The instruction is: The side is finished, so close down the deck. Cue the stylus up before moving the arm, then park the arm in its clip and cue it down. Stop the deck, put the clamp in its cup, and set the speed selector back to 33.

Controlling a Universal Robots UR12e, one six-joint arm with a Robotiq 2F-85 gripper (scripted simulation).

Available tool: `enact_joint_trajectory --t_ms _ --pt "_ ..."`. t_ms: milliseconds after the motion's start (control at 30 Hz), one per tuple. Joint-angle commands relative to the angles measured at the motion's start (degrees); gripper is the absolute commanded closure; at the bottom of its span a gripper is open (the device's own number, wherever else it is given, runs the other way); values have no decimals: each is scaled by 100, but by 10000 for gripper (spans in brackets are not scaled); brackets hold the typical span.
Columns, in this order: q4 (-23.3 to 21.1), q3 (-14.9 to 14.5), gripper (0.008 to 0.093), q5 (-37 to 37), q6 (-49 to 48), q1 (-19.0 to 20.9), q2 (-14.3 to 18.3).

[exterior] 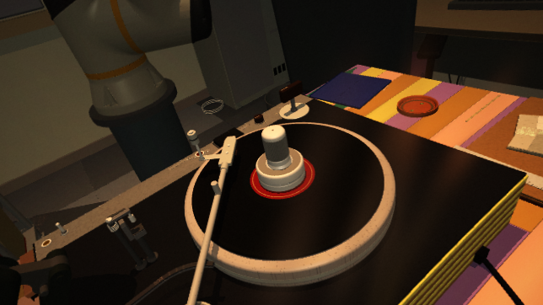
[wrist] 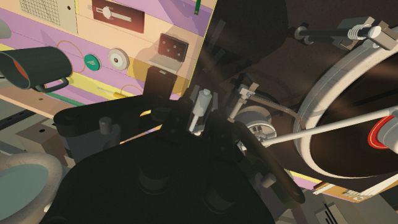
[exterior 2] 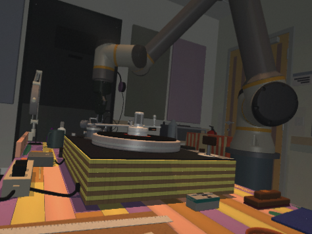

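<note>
The tonearm (exterior: 211,210) reaches over the black record (exterior: 291,198), its headshell (exterior: 227,149) near the platter's far rim. A pale clamp (exterior: 278,162) stands upright on the red label at the centre. My gripper (wrist: 201,114) is at the deck's rear corner beside the arm's pivot, closed on the small white cue lever (wrist: 199,108). The arm clip post (exterior: 126,238) stands on the deck left of the platter. The brown-capped speed selector (exterior: 291,99) sits on a pale disc at the far edge, with a small dark knob (exterior: 258,118) near it. The gripper is partly in view at the side camera's lower left corner.
An orange cup (exterior: 417,105) sits on the striped table beyond the deck, next to a blue sleeve (exterior: 352,90). The robot's base (exterior: 139,109) stands behind the deck. A dark mug (wrist: 34,69) and switch boxes lie beside the deck's rear side.
</note>
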Motion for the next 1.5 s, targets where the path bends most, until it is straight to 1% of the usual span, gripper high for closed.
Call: enact_joint_trajectory --t_ms 0,567,900,1467 --pt "-2 -4 934 0 0 0 -3" --pt "-1 -4 925 0 0 0 -4" --pt "-1 -4 594 0 0 0 -4" --pt "64 -24 594 0 0 0 -51"
